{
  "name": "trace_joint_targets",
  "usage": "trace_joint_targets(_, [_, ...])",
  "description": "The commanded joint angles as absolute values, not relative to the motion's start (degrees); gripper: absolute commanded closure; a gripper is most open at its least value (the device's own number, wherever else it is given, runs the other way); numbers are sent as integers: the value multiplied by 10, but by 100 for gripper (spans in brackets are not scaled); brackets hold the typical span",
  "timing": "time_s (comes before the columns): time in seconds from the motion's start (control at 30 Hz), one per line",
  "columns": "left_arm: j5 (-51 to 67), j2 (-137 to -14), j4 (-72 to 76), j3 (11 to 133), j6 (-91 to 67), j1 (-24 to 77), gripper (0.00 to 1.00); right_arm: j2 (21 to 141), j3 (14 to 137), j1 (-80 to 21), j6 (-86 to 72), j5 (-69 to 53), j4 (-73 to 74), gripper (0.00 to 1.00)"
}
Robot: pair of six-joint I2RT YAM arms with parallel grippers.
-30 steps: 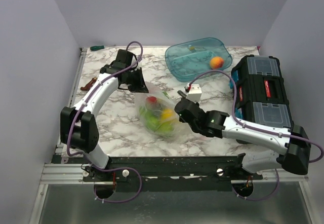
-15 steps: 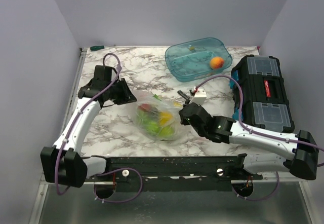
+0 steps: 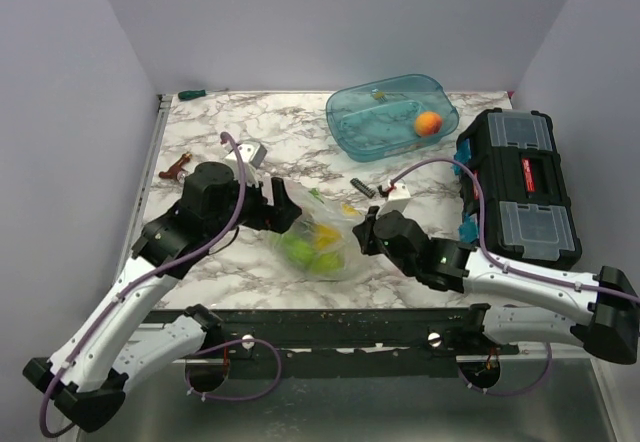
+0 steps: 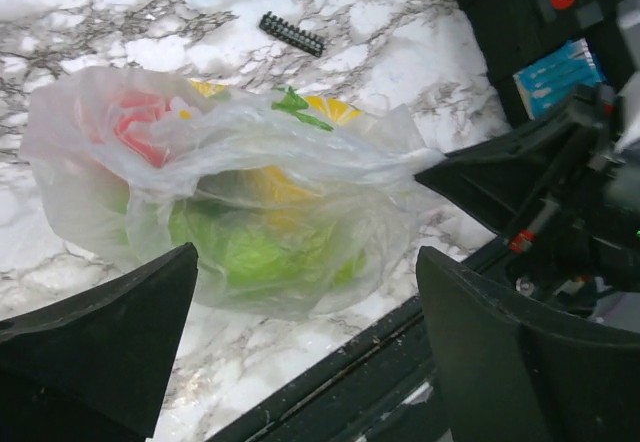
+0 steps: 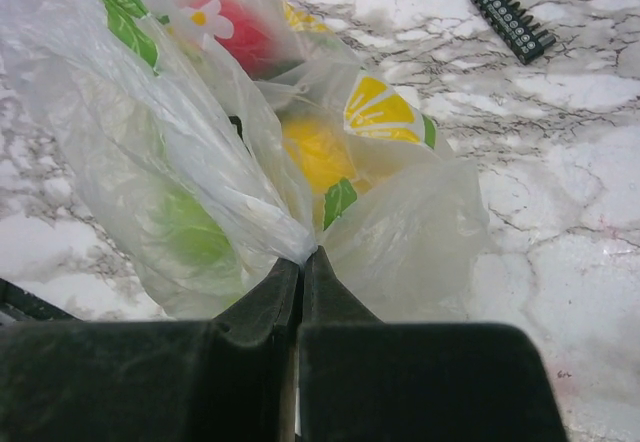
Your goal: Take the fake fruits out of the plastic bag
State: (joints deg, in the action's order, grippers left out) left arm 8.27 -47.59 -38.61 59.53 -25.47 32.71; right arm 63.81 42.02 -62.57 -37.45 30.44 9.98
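**Item: plastic bag** [image 3: 312,245], see-through film printed with lemon slices and leaves.
Location: on the marble worktop [image 3: 230,132], close to its front edge, about midway along, between the two arms.

**Contents: fake fruits** [image 5: 315,152], inside the bag: a red fruit [image 5: 235,32], a yellow fruit [image 5: 300,142] and a green fruit [image 5: 195,232] show through the film. An orange one lies outside, in the blue tub.

**Right gripper** [image 5: 300,267]: jaws pinched together on a gathered fold of film at the bag's right side.
**Left gripper** [image 4: 305,257]: jaws spread wide on either side of the bag's left end, holding nothing. Whether they touch it cannot be told.

**Handling, bag:** probably very light, limp, crinkly and slippery. It should bunch rather than keep its shape, so a pinch on a loose fold clear of the fruit suits it best. The mouth cannot be made out.
**Handling, fruit:** hard, glossy and rounded, likely to slip and roll once free. Each is best taken across its widest part.

**Also present:** blue tub [image 3: 392,114] at the far edge, holding an orange fruit [image 3: 428,123]; black tool case [image 3: 518,187] along the right edge; black bit strip [image 5: 510,17]; green screwdriver [image 3: 193,93] at the far left corner.
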Motion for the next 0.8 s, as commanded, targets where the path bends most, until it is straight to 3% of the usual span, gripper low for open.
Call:
trace_joint_targets(0.0, [-37, -557, -387, 637, -203, 378, 9, 614, 411, -625, -364, 283, 69, 99])
trace_joint_targets(0.2, [-126, -681, -441, 739, -134, 423, 1, 600, 419, -625, -369, 280, 90, 99])
trace_joint_targets(0.37, [-121, -800, -501, 811, -93, 426, 1, 579, 420, -625, -368, 283, 96, 99])
trace_joint_targets(0.53, [-46, -824, -471, 791, -58, 424, 2, 583, 435, -626, -354, 281, 110, 99])
trace_joint_targets(0.6, [-23, -836, -468, 793, -62, 424, 12, 588, 435, -626, -355, 285, 112, 99])
trace_joint_targets(0.77, [-45, -843, -447, 786, -63, 422, 52, 601, 437, -625, -362, 286, 116, 99])
